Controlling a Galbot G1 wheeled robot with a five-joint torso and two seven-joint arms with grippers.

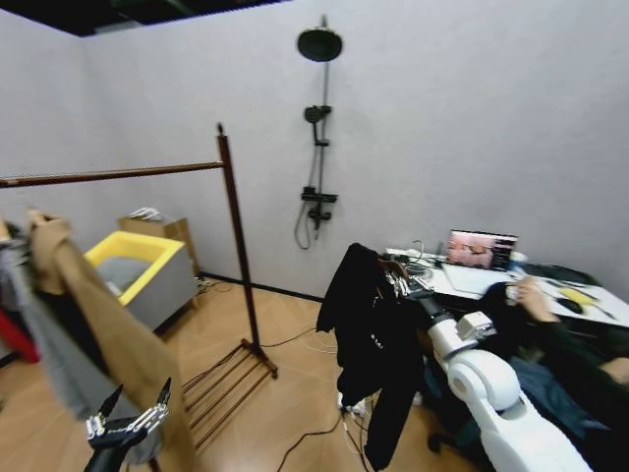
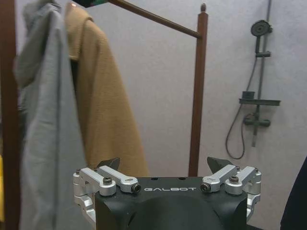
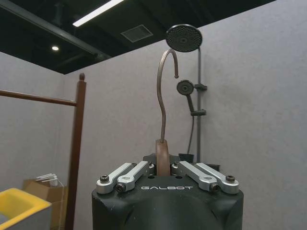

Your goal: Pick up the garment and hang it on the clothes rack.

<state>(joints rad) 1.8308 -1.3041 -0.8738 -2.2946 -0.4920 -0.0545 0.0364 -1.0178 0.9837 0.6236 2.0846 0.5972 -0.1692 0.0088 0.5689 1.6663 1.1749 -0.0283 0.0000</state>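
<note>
The black garment (image 1: 366, 339) hangs from a wooden hanger with a metal hook (image 3: 166, 86), held up at mid-height to the right of the clothes rack (image 1: 239, 251). My right gripper (image 1: 401, 285) is shut on the hanger's neck, which sits between its fingers (image 3: 163, 165) in the right wrist view. The rack's end post (image 3: 76, 143) stands to one side of the hook. My left gripper (image 1: 128, 418) is low at the front left, open and holding nothing (image 2: 165, 165), and faces the rack post (image 2: 196, 96).
A tan coat (image 1: 113, 329) and a grey jacket (image 1: 44, 344) hang on the rack's left part. A yellow-rimmed bin (image 1: 142, 261) and a cardboard box (image 1: 162, 228) stand behind it. A shower fixture (image 1: 319, 128) is on the back wall, a cluttered desk with a laptop (image 1: 482, 249) at the right.
</note>
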